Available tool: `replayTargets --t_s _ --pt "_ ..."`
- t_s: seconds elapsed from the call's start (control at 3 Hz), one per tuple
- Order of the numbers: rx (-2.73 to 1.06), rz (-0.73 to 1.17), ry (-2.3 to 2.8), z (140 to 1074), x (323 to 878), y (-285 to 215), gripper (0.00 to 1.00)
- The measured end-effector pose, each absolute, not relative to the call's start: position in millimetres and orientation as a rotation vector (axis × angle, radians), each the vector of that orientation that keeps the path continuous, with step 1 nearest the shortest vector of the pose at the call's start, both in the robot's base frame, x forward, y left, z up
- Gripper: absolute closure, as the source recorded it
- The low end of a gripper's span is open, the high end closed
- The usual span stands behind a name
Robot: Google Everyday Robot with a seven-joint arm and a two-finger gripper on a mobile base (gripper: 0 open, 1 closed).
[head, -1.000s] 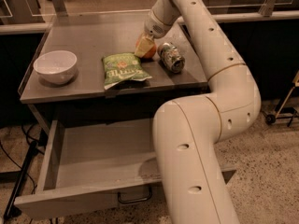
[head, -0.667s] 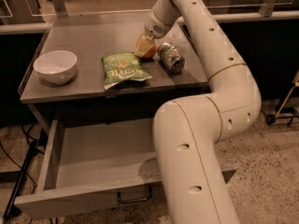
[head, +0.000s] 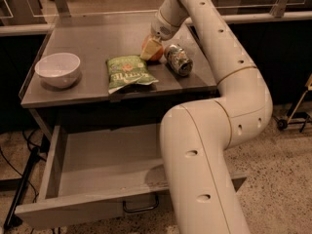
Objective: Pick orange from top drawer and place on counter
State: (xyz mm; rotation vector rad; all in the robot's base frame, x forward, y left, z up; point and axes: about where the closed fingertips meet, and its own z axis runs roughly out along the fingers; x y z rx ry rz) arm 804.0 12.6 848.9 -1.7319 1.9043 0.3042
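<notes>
The orange (head: 158, 56) rests on the counter (head: 102, 35) near its back right, between a green bag and a can. My gripper (head: 151, 49) reaches down from the arm and is opening around the orange, its pale fingers (head: 149, 48) covering most of the fruit. The top drawer (head: 105, 162) stands pulled open below the counter, with its dark wire handle (head: 140, 206) at the front. The part of its floor that shows is bare; my arm hides its right side.
A white bowl (head: 58, 69) stands at the counter's left. A green snack bag (head: 127, 73) lies in the middle. A can (head: 178, 59) lies just right of the orange. My large arm (head: 214, 130) fills the right foreground. Cables (head: 19, 179) run along the floor at left.
</notes>
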Motion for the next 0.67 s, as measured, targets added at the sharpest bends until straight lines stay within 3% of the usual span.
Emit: replayTargets --t_s 0.33,0.67 --pt "-1.732 0.304 1.904 848.9 804.0 12.7 0.0" --pt "-1.732 0.304 1.904 848.9 804.0 12.7 0.0"
